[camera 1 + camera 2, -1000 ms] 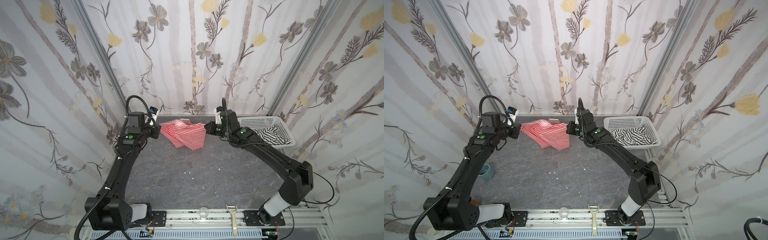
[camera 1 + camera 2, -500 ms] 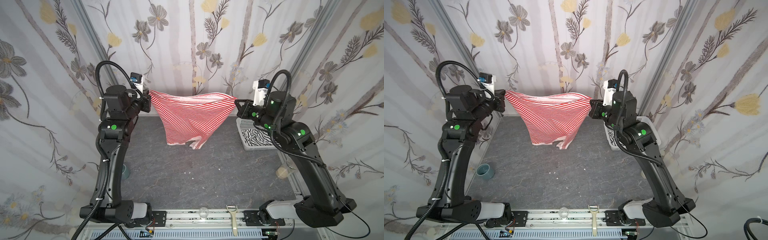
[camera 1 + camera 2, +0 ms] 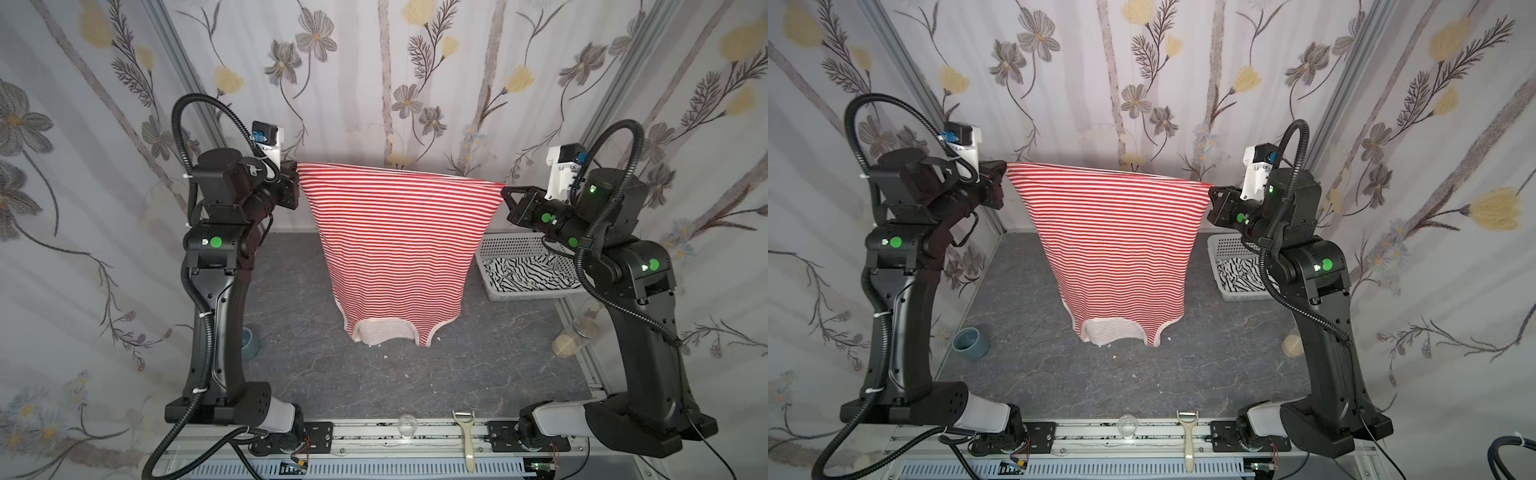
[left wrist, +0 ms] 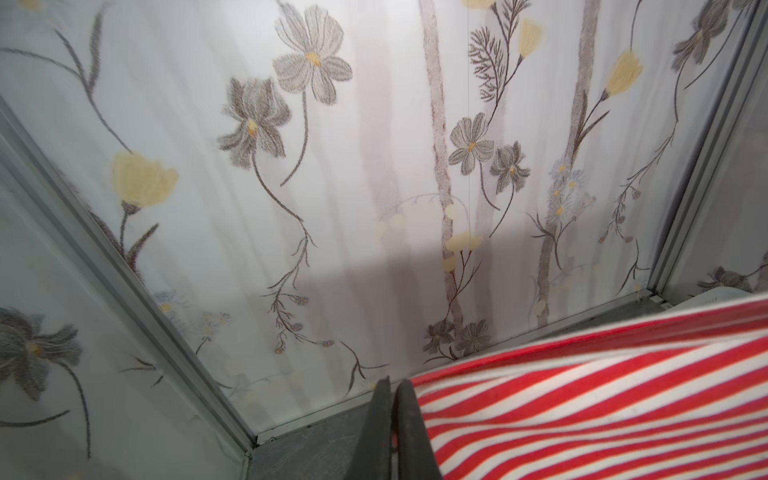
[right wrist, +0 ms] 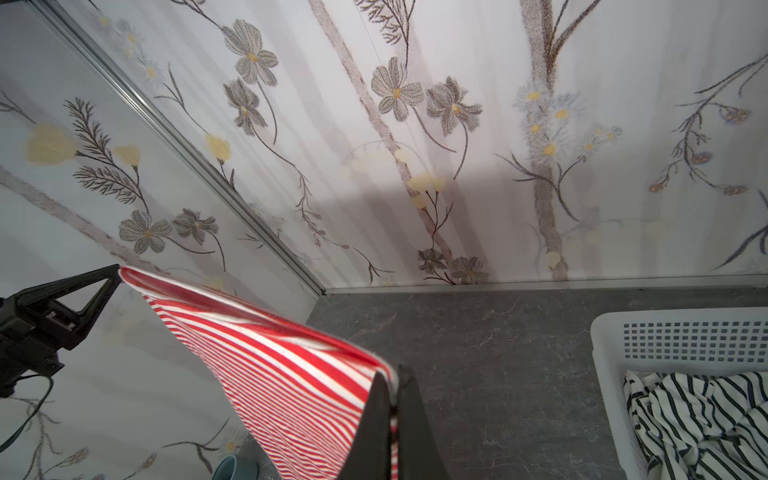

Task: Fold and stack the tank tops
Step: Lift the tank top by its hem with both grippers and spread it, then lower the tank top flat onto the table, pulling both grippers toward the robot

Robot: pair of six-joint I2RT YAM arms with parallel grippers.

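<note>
A peeler (image 3: 468, 440) lies on the near rail. Over the middle of the grey tabletop (image 3: 374, 386) the red-and-white tank top (image 3: 395, 241) hangs spread wide, hem up and straps down — left jaws and right jaws each pinching a hem corner. Far right, the black-striped tank top (image 3: 523, 274) lies crumpled in the white basket (image 3: 511, 245).

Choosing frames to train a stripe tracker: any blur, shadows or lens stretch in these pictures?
In both top views: red top sharp, side walls splay from the wide lens. Left wrist view: near stripes soft, a grey shadow crosses the back wall. Right wrist view: same shadow, right claw blurred up close.
</note>
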